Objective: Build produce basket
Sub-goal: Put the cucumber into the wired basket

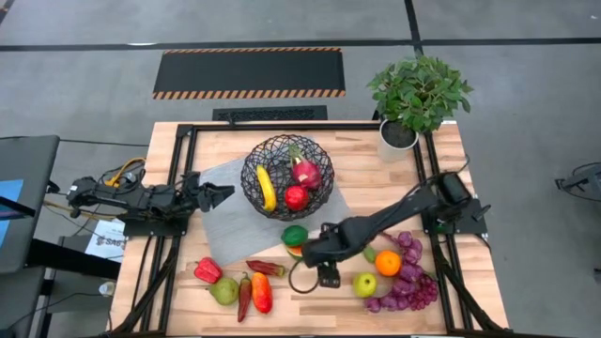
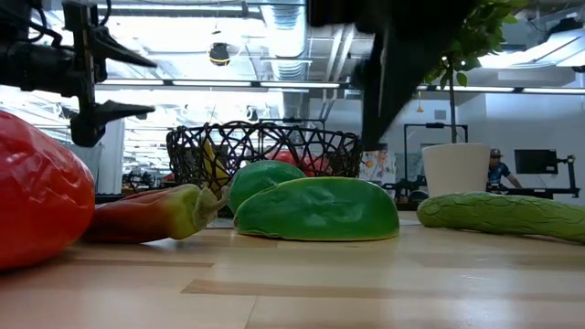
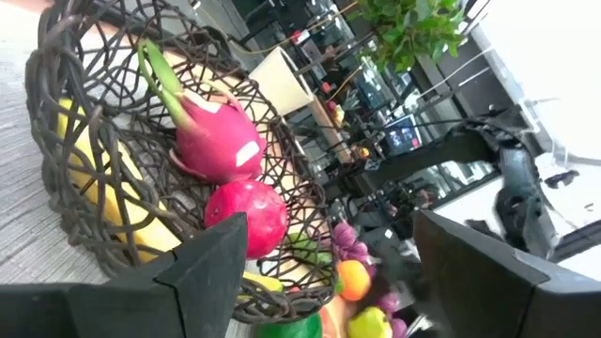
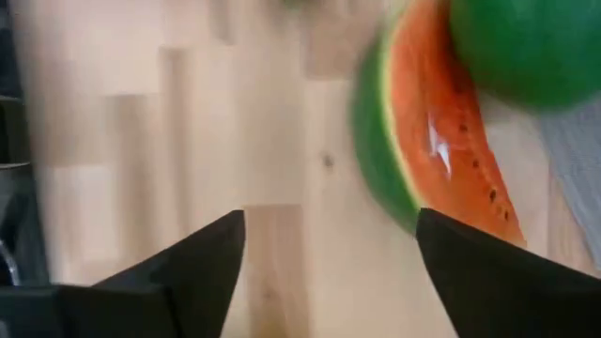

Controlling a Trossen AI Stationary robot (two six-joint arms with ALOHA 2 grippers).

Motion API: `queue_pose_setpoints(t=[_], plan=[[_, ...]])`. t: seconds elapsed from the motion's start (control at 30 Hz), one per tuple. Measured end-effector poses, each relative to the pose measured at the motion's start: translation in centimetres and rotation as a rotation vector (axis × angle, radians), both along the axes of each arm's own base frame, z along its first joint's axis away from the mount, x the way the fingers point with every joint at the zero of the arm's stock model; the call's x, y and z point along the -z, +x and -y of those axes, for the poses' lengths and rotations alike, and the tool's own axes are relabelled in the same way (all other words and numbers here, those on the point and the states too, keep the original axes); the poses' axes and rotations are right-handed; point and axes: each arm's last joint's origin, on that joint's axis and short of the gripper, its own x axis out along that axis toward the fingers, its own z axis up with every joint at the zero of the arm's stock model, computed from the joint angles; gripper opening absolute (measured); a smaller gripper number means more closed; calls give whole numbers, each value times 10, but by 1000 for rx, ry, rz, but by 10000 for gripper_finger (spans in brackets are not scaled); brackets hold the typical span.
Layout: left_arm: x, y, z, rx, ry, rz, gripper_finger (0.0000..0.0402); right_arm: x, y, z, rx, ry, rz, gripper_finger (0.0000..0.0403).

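Note:
The black wire basket (image 1: 287, 176) stands on a grey mat (image 1: 223, 225) and holds a banana (image 1: 267, 187), a dragon fruit (image 1: 305, 172) and a red apple (image 1: 296, 197). My left gripper (image 1: 223, 195) hovers open just left of the basket, its fingers facing the mesh (image 3: 84, 141). My right gripper (image 1: 315, 250) is open, low over the table beside the watermelon slice (image 4: 432, 160) and the lime (image 1: 295, 235). Peppers (image 1: 261, 291), a pear (image 1: 223, 291), a green apple (image 1: 364, 284), an orange (image 1: 388, 263) and grapes (image 1: 408, 280) lie along the near side.
A potted plant (image 1: 418, 94) in a white pot (image 1: 398, 136) stands at the far right corner. Black frame rails (image 1: 178, 160) run along the table's left, right and far sides. A cucumber (image 2: 503, 215) lies on the wood near the right arm.

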Motion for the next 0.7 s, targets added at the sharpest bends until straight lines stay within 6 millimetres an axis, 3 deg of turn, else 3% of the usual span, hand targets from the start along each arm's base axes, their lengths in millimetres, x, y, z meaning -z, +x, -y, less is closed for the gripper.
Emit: queue_pose_setpoints(t=[0.1,0.17,0.33,0.5,0.7], plan=[[1,1,1,18,-1,-11,289,19,-7,7,96,-45,-172,368],[1,1,1,17,-1,-13,289,21,-10,9,132,-83,-206,375],[1,1,1,17,3,-16,289,-7,-18,11,228,-109,-115,374],[1,1,1,16,4,-16,289,-26,-43,25,386,-223,-176,371],[1,1,1,16,4,-16,289,-1,-81,41,564,-155,-202,370]])
